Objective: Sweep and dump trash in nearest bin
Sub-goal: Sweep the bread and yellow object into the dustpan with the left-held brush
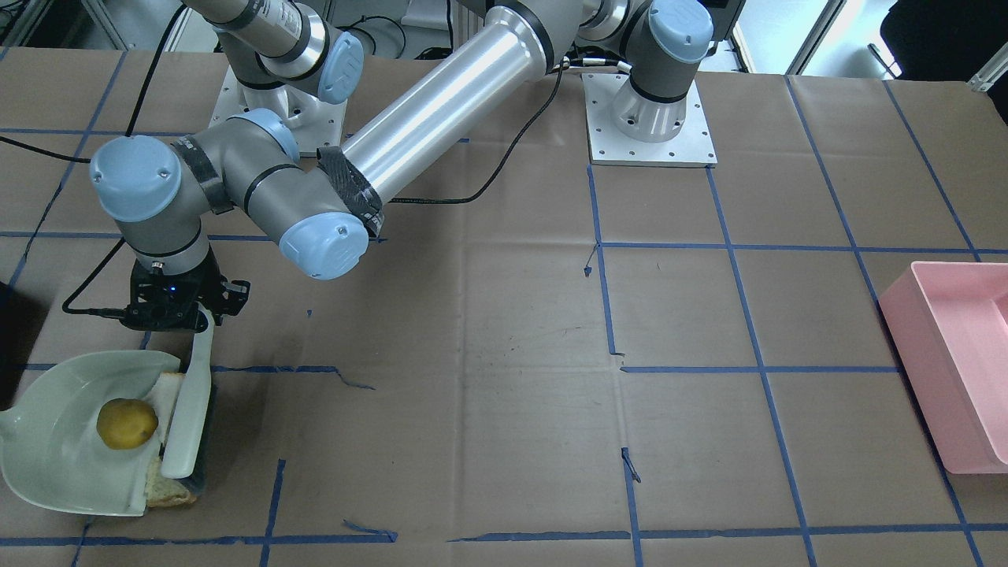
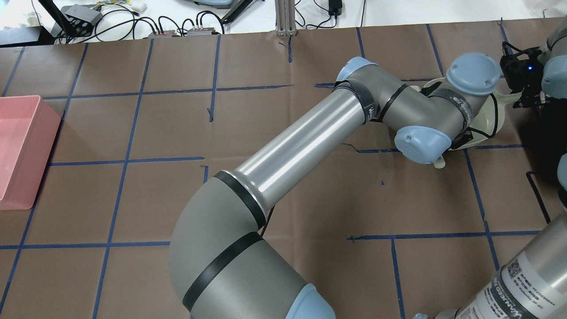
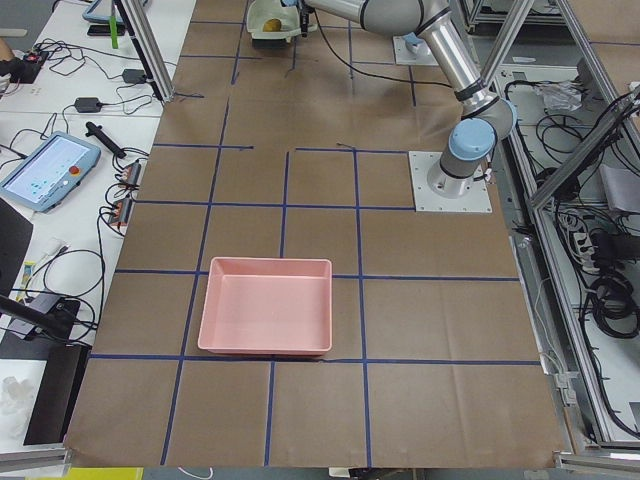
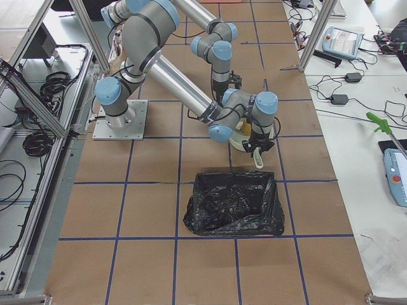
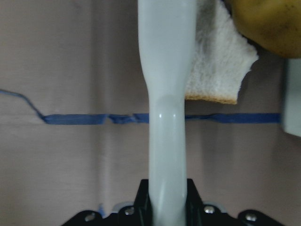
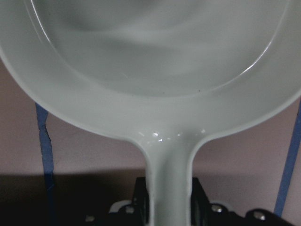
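My left gripper (image 1: 177,303) (image 5: 168,207) reaches across the table and is shut on the pale brush's handle (image 1: 193,402) (image 5: 167,117). The brush lies along the open lip of the pale green dustpan (image 1: 55,449). The yellow potato lump (image 1: 126,424) sits inside the pan. One bread slice (image 1: 168,384) (image 5: 211,66) lies at the lip beside the brush, the other (image 1: 167,493) at the lip's near end. My right gripper (image 2: 525,79) (image 6: 168,197) is shut on the dustpan's handle (image 6: 168,165).
A bin lined with a black bag (image 4: 235,203) stands close to the dustpan. A pink bin (image 1: 953,370) (image 2: 22,150) sits at the table's far end. Blue tape lines cross the brown paper. The left arm's long link (image 2: 301,146) spans the table's middle.
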`<state>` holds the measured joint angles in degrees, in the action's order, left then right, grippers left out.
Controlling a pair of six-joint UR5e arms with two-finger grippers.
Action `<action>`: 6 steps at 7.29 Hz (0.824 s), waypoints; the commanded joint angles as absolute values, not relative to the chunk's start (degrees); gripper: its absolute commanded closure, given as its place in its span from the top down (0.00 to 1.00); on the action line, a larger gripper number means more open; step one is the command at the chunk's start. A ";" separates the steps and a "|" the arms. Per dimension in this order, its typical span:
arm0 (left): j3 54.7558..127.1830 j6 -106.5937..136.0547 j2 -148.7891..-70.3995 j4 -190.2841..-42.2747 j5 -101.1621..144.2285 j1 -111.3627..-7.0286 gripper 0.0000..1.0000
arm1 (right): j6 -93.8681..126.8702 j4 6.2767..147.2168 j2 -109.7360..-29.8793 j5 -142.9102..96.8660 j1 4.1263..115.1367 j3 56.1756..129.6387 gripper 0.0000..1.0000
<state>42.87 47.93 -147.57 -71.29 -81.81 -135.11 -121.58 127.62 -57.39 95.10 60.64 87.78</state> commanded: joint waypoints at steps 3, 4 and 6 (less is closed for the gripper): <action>42.36 51.67 -148.97 -62.86 -66.92 -135.18 0.00 | -121.64 127.53 -57.48 95.10 60.64 87.80 0.00; 42.36 54.55 -148.97 -61.80 -64.27 -135.26 0.00 | -121.64 127.53 -57.48 95.10 60.64 87.80 0.00; 42.71 56.34 -148.19 -62.04 -64.33 -135.26 0.00 | -121.64 127.53 -57.48 95.01 60.64 87.80 0.00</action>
